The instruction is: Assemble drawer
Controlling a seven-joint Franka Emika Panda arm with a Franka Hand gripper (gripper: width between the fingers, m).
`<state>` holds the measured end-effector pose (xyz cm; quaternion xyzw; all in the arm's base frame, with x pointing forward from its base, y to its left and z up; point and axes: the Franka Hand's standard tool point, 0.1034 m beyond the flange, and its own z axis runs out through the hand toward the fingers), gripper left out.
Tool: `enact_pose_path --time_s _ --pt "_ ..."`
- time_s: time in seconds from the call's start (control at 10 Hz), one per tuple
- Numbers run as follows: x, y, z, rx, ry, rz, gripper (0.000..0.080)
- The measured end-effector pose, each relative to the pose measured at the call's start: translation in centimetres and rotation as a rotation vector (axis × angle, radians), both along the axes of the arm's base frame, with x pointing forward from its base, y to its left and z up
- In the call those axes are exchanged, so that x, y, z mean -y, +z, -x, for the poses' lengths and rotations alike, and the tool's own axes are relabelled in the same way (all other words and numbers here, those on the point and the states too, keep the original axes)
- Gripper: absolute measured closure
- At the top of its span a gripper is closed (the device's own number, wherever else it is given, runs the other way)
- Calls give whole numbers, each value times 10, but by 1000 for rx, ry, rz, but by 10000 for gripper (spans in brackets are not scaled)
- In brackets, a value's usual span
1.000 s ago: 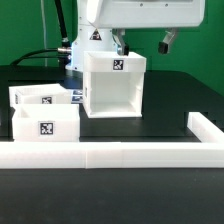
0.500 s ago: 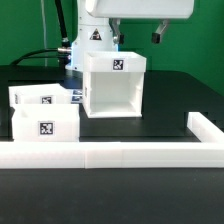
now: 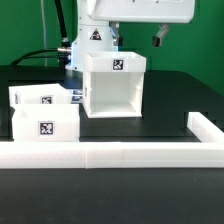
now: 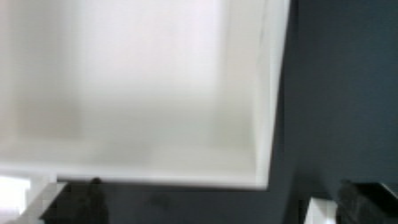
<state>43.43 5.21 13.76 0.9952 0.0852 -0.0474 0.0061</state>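
Observation:
The drawer's white hollow cube housing (image 3: 112, 85) stands upright on the black table, a tag on its top front edge. Two small white trays (image 3: 45, 125) (image 3: 38, 97) with tags sit one behind the other at the exterior view's left of it. My gripper (image 3: 137, 38) hangs open and empty just above the housing's top rear, with one finger behind it and one over its right side. In the wrist view the housing's white wall (image 4: 143, 90) fills most of the picture. The gripper (image 4: 222, 205) shows two dark fingertips (image 4: 80, 200) spread wide, nothing between them.
A long low white rail (image 3: 110, 155) runs along the table's front and turns back at the exterior view's right (image 3: 205, 125). The marker board (image 3: 76, 97) shows partly between the trays and the housing. The robot base stands behind the housing.
The gripper has moved back a little and shifted toward the exterior view's left above the housing. The housing and trays have not moved.

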Motion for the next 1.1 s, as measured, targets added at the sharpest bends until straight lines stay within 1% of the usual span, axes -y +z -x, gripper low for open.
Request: enact_pose_path --time_s 0.1,0.2,0.4,0.7,0.9,1.0,1.1 --pt "1 -6 16 -9 -18 -6 149" --pt "2 -11 25 -6 -27 -12 149" --pt "0 -24 36 7 -23 -15 149" --pt "-8 -39 39 9 -10 -24 149" --pt "-9 -43 38 16 -12 -29 149" --pt "-6 -41 36 4 -9 -27 269" --pt "-6 -41 35 7 -10 -28 406"
